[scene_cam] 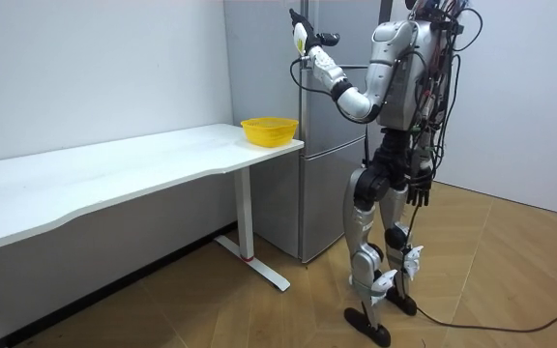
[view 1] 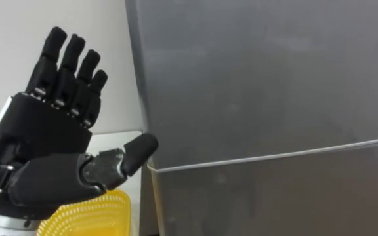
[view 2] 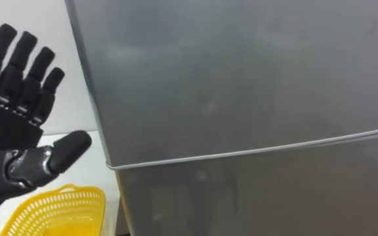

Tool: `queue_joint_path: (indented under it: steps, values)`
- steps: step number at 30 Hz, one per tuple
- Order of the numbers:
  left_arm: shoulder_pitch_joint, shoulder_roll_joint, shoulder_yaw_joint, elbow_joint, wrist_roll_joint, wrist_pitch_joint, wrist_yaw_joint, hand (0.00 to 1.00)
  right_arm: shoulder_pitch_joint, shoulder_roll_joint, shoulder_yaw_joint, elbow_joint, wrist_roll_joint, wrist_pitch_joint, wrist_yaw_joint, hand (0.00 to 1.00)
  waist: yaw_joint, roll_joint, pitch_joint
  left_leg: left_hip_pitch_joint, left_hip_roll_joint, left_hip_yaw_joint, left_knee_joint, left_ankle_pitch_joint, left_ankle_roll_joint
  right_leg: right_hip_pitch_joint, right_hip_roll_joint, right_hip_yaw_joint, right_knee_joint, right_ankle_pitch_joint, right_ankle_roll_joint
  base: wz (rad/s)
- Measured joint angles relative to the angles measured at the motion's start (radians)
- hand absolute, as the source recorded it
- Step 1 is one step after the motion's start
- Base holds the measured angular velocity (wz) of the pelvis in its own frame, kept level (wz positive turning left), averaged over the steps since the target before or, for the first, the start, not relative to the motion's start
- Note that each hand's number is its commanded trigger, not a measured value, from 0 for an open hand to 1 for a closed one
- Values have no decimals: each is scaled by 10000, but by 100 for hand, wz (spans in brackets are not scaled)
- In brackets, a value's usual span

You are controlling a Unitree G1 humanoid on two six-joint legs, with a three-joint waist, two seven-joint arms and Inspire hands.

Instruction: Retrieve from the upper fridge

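The grey fridge stands right in front of me with both doors closed, and the seam between the upper and lower door runs across the view. My left hand is raised beside the upper door's left edge. It is open, with straight fingers pointing up and the thumb reaching toward the door edge just above the seam, holding nothing. In the room view I stand upright facing the fridge, left hand lifted high. My right hand hangs by my thigh.
A yellow mesh basket sits on the end of a long white table, just left of the fridge and below my left hand. A white wall runs behind the table. Open wooden floor lies behind me.
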Motion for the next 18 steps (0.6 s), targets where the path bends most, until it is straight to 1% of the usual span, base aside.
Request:
queue_joint_path:
  steps: [3, 9, 13, 18]
  values:
    - [1, -24, -51, 2, 1, 13, -245, 0, -105, -4, 3, 55, 3, 1, -13, 0, -80, 86, 44, -15, 1, -12, -11, 0, 0, -3, 3, -16, 2, 0, 0, 1]
    - [1, -44, -90, 1, 12, 94, -683, 0, -93, -10, 77, 52, 77, 8, 9, 0, -161, 169, 10, -14, 10, -10, -51, 0, -1, -5, 13, -109, 3, 0, 0, 1]
    - [1, -57, -276, 1, 16, 162, -851, 0, -81, -11, 187, 53, 77, 8, 11, 0, -161, 173, 8, -14, 8, -7, -48, 0, -1, -7, 12, -110, 3, 0, 0, 0]
    - [1, -58, -326, -5, 16, 175, -970, 0, -97, -15, 300, 25, 78, -3, 17, 0, -164, 141, 21, -6, 8, 11, -46, 1, -1, -10, 9, -107, 3, 0, 1, 0]
